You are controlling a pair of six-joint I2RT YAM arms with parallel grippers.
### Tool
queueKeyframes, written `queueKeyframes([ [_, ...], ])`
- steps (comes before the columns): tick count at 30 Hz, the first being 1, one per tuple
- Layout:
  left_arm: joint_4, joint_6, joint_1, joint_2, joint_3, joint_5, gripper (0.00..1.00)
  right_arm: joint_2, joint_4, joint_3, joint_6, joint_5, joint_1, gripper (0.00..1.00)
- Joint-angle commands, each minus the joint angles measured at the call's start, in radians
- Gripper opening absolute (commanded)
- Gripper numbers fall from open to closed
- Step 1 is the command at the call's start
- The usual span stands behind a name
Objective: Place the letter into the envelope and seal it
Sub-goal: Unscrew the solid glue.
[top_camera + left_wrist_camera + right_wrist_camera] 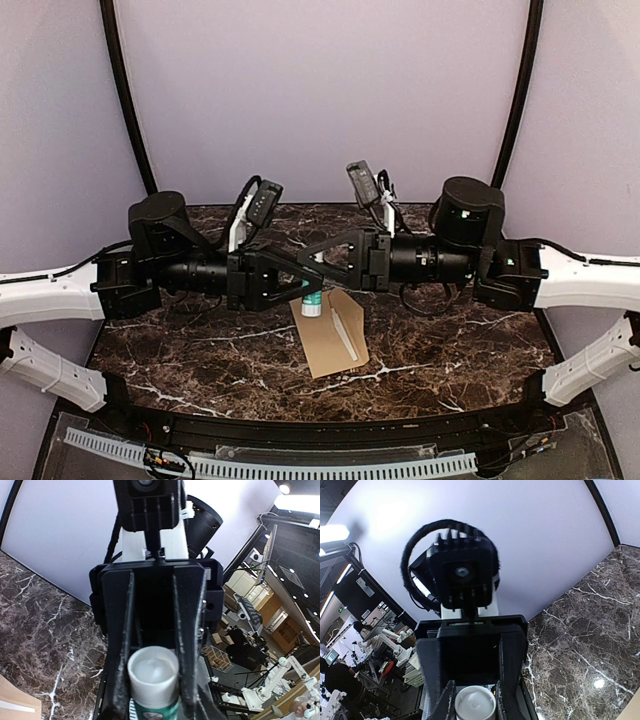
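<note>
The brown envelope (328, 348) lies flat on the marble table, with a pale strip along its right part. The letter does not show in any view. Above the envelope's far end, my left gripper (300, 292) and right gripper (322, 272) meet tip to tip in the air. Between them hangs a glue stick (312, 300) with a green body and a white cap. In the left wrist view, the left gripper (152, 645) is open around the glue stick (152, 672). In the right wrist view, the right gripper (475, 692) is shut on the glue stick's (475, 706) white end.
The dark marble table (180, 340) ends at a black rim near the arm bases. Curved black posts and pale walls close the back. A corner of the envelope (12, 705) shows low in the left wrist view.
</note>
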Motion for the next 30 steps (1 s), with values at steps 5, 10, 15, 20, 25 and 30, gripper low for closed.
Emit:
queueKeyframes([
  [5,0.04,-0.009,-0.01,-0.009,-0.021,0.015,0.67,-0.086,-0.024,-0.008,0.002,0.148,0.01,0.14],
  [10,0.025,-0.01,-0.028,0.004,-0.024,0.022,0.69,-0.106,-0.036,0.001,0.001,0.174,0.011,0.14],
  [15,0.048,-0.019,-0.041,0.02,-0.016,0.026,0.58,-0.108,-0.035,0.002,0.007,0.17,0.011,0.14],
  [20,0.067,-0.015,-0.048,0.044,-0.004,0.031,0.45,-0.109,-0.03,-0.003,0.015,0.168,0.01,0.14],
  [25,0.075,-0.017,-0.051,0.056,0.001,0.03,0.37,-0.111,-0.027,-0.004,0.018,0.17,0.01,0.14],
  [30,0.087,-0.018,-0.052,0.052,-0.003,0.022,0.37,-0.108,-0.024,-0.009,0.023,0.17,0.01,0.14],
])
